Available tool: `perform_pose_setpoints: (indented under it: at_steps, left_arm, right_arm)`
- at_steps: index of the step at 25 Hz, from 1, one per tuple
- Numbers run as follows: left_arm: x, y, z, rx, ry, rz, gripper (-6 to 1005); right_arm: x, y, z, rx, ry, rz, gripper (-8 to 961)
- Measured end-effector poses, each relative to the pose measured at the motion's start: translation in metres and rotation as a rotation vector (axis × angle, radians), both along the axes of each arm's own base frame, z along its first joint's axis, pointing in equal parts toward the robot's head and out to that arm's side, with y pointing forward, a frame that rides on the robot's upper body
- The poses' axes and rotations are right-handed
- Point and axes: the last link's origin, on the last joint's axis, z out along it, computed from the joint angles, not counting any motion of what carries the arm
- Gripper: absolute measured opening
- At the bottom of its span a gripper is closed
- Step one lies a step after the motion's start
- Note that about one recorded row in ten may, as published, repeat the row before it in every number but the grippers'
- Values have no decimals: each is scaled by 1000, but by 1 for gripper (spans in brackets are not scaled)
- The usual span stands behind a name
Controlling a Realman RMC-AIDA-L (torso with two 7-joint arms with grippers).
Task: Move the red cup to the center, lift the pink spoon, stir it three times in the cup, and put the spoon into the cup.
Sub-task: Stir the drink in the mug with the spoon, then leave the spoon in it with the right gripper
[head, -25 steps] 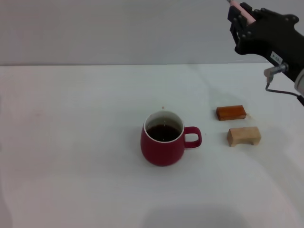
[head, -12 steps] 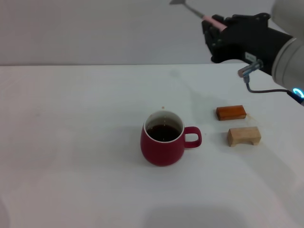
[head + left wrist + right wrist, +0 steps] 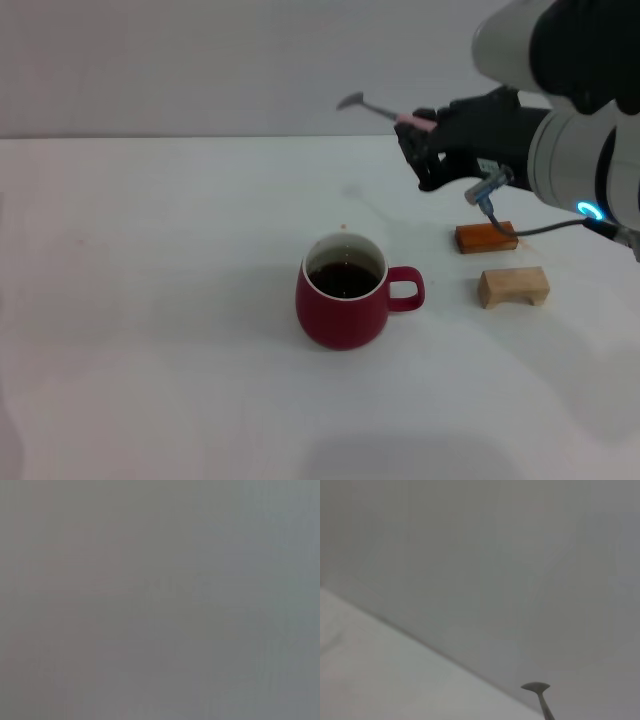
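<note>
Red cup (image 3: 343, 290) stands upright on the white tabletop (image 3: 150, 300), roughly in the middle of it, its loop handle pointing toward the robot's right and dark liquid well up inside. To its right, apart from it, lie a tan block (image 3: 513, 286) and, just behind that, an orange block (image 3: 486, 237).

Farther back and higher, the right gripper (image 3: 418, 140) is closed on the pale handle of the pink spoon (image 3: 385, 112), holding it nearly level in the air with the metal bowl pointing toward the robot's left, beyond the cup and well above the tabletop. The right wrist view catches only the spoon's bowl and neck against the wall.

The risks lie in the descent. The spoon must tip bowl-down; if it slips in that narrow grip, it could strike the rim rather than enter the mouth. A hard sideways push while stirring could slop the liquid or shove the cup, since nothing braces it.

How much of the handle sits inside the gripper is hidden by its dark body. The left gripper appears nowhere, and its wrist view shows only a featureless grey.
</note>
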Motion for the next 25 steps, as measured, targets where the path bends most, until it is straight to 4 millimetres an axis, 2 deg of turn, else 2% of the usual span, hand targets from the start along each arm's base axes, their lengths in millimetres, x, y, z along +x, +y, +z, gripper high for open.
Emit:
perform_pose_setpoints:
  at_steps: [11, 25]
  left_arm:
    - [5, 8, 2, -4, 4, -14, 846]
    - [8, 11, 4, 1, 5, -21, 844]
  right_arm:
    - [-16, -4, -9, -107, -128, -29, 144]
    - [-31, -8, -19, -211, -161, -50, 143]
